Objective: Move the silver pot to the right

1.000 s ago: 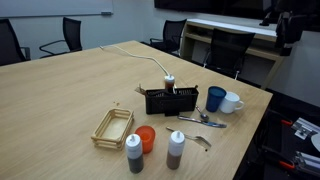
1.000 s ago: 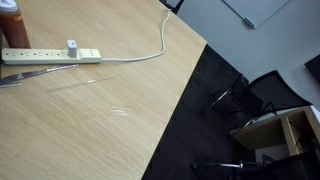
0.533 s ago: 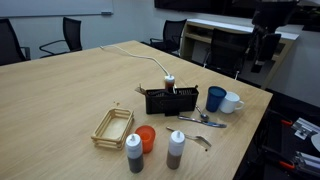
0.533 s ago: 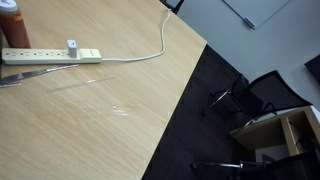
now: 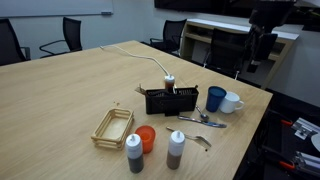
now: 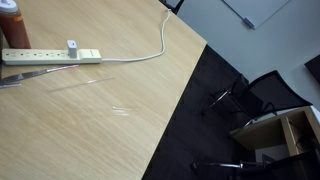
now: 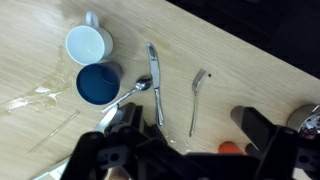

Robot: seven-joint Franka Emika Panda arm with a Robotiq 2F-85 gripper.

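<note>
Beside the dark blue mug (image 5: 216,98), where most of the clutter sits, you have no silver pot that can be picked out for certain. In the wrist view a grey rounded shape (image 7: 310,117) is cut off by the frame edge, well apart from the mug on the far side of the fork (image 7: 197,100). It could be the pot or a bottle cap, and I cannot tell which.

The white mug (image 5: 232,102) stands just beside the blue one. The spoon (image 7: 135,92) reaches toward the blue mug's rim, with the knife (image 7: 155,85) beside it. The black slotted basket (image 5: 168,100) stands near the mug on the surface (image 5: 60,100) and may hide part of what lies behind it.

Your gripper (image 7: 182,118) hangs high above this group with its jaws spread wide and nothing between them. That suits a look-down search, since from that height the wrist camera takes in mugs and cutlery together.

The task looks not yet begun. I would confirm the pot before descending, because the loose cutlery by the mug would be easy to sweep aside.
</note>
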